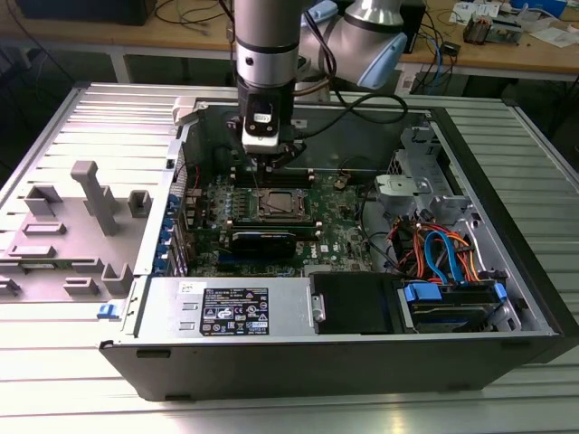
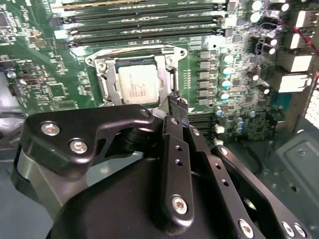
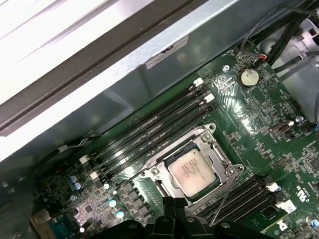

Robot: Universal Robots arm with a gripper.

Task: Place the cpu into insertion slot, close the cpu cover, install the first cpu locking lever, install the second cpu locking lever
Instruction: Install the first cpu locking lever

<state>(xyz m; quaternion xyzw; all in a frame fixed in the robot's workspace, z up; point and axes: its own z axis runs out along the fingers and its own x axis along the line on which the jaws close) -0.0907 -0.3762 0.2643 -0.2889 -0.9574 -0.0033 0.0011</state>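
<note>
The insertion slot sits mid-board in the open computer case. In both wrist views the cpu lies flat in the slot. The silvery cpu cover lies down around it, framing it. A thin wire locking lever stands off at an angle from one side of the socket. Another lever wire runs along the side by the memory slots. My gripper hovers just above the socket's edge, fingers shut together with nothing between them.
Long black memory slots lie beside the socket, and a black card lies in front of it. The case wall rises past the memory slots. Coloured cables and a drive bay fill the exterior view's right. Grey fixtures stand outside the case.
</note>
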